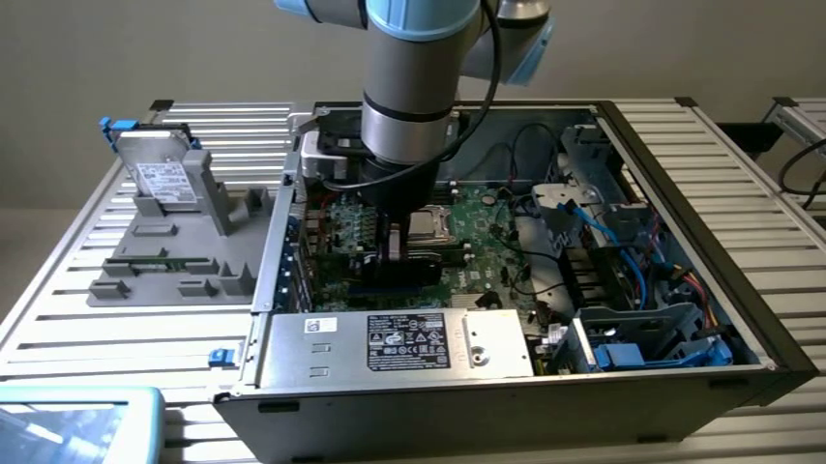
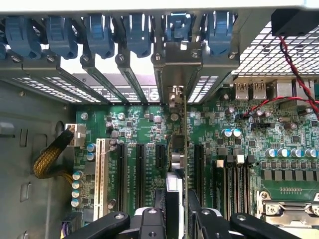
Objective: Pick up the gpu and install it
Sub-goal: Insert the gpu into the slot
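Gripper (image 2: 175, 219) partly closed, black fingers (image 2: 197, 211) clamped on the two faces of the gpu (image 2: 178, 149), held edge-on and upright above the motherboard (image 2: 144, 124). Thin card, seen as a narrow dark strip with a silver metal end at the far side, lined up over a black slot between other long black slots (image 2: 141, 169); whether seated in the slot, cannot tell. White slot (image 2: 101, 172) farther to one side, beside a braided yellow cable bundle (image 2: 47, 159). Beyond the card, a row of perforated silver bracket covers (image 2: 124, 74) with blue plastic clips (image 2: 97, 32) along the case's back wall.

In the exterior view, arm (image 1: 410, 87) reaching straight down into the open case (image 1: 722, 193), gripper (image 1: 394, 253) low over the green board (image 1: 485, 232). Near edge: grey metal power supply (image 1: 394, 343) with a dark label. On the exterior view's right, blue cables and drive bays (image 1: 633, 338). On the exterior view's left, outside the case, a grey moulded tray (image 1: 181, 261) on the slatted table (image 1: 77, 290), with a grey hard drive (image 1: 162, 179) standing at its far end.
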`<action>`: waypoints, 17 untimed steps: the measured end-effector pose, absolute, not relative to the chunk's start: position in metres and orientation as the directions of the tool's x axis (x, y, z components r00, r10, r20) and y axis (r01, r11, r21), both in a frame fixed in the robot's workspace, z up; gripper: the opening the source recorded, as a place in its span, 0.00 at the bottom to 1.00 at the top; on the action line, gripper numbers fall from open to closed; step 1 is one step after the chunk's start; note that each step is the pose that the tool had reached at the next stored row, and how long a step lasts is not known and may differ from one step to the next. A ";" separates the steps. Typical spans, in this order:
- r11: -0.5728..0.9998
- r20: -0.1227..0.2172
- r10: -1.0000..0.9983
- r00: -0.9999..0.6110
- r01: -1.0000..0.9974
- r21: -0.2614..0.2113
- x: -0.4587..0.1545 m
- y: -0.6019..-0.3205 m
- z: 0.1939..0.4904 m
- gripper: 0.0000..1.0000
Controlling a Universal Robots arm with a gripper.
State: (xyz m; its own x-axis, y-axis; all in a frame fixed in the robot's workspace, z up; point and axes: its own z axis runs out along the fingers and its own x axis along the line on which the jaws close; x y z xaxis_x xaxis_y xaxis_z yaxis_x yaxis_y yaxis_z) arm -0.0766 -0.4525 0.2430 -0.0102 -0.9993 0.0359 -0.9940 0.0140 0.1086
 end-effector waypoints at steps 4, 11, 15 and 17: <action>0.005 0.036 -0.999 -0.001 -0.994 0.109 -0.077 -0.453 0.243 0.28; 0.004 0.036 -0.999 0.000 -0.994 0.109 -0.077 -0.452 0.243 0.28; 0.003 0.036 -0.999 0.000 -0.994 0.109 -0.077 -0.453 0.243 0.28; 0.003 0.036 -0.999 0.001 -0.994 0.109 -0.077 -0.453 0.243 0.28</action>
State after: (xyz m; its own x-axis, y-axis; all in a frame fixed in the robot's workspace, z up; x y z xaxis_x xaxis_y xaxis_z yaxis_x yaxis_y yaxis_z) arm -0.0769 -0.4525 0.2426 0.0008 -0.9994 0.0360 -0.9941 0.0031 0.1086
